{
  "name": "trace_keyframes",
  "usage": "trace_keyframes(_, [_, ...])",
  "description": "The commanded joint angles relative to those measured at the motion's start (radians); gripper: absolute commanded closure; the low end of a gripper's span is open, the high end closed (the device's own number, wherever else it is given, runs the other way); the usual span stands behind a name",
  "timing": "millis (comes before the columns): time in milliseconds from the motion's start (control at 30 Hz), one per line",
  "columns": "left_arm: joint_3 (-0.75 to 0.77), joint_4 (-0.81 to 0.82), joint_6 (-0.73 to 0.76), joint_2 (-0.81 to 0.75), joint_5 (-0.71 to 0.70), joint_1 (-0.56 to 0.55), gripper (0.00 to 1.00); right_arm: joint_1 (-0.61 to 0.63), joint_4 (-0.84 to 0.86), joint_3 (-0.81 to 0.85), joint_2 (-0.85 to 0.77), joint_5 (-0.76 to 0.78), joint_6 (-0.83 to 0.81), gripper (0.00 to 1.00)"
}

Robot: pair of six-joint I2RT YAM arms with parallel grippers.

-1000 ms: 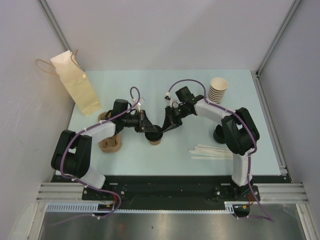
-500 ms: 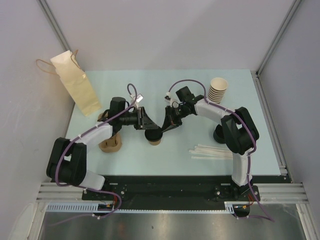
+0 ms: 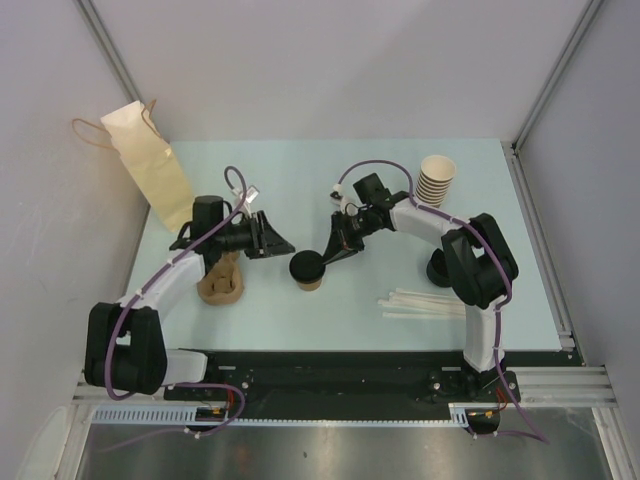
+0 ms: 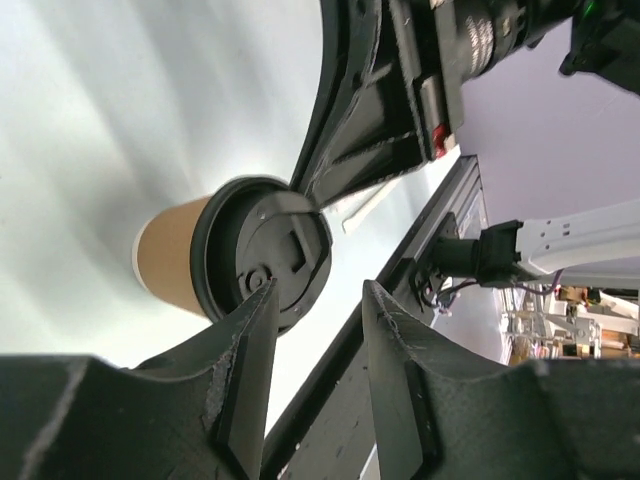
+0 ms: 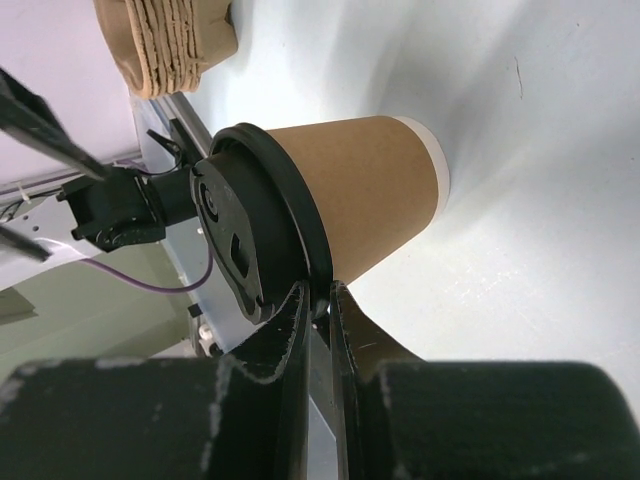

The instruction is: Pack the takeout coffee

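- The takeout coffee (image 3: pixel 307 270) stands near the middle of the pale table (image 3: pixel 300 180), towards the near edge and between the two grippers. It is a tan-brown paper cup closed by a round black lid, so its contents are hidden.
- The right gripper (image 5: pixel 318 296) is narrowed to a pinch on the lid's rim, on the cup's right side. Its fingertips (image 5: pixel 296 305) hold the black edge between them.
- The left gripper (image 4: pixel 312 312) stands parted with nothing between its fingers (image 4: pixel 250 335). It sits just to the left of the cup and apart from it.
- A tan paper bag (image 3: pixel 152 178) with twine handles stands at the far left corner against the wall. Its inside cannot be seen.
- A stack of lidless cups (image 3: pixel 436 180), nested mouth up, stands at the far right.
- A pile of brown pulp cup carriers (image 3: pixel 221 285) sits under the left arm.
- Pale straws (image 3: pixel 420 303) lie flat near the right arm's base.
- The lid carries moulded shapes, among them a sip slot. Any lettering there is too small to read.
- The coffee rests on its pale-banded base with the lid uppermost. Its long axis runs vertically, with the wider lidded end at the top.
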Motion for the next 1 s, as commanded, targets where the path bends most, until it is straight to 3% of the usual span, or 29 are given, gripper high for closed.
trace_keyframes(0, [-0.022,-0.03,0.046,-0.03,0.036,0.006,0.56,-0.019,0.059,-0.016,0.023,-0.014,0.005,1.0])
trace_keyframes(100, [-0.032,-0.036,0.047,-0.03,0.023,0.01,0.56,-0.03,0.066,-0.024,0.016,-0.03,0.011,1.0])
trace_keyframes(333, [-0.071,-0.024,0.03,-0.01,0.006,0.038,0.44,-0.041,0.103,-0.043,0.009,-0.059,0.037,1.0])
trace_keyframes(967, [-0.059,-0.007,0.024,-0.009,0.015,0.048,0.44,-0.186,0.235,-0.023,-0.025,-0.049,0.154,1.0])
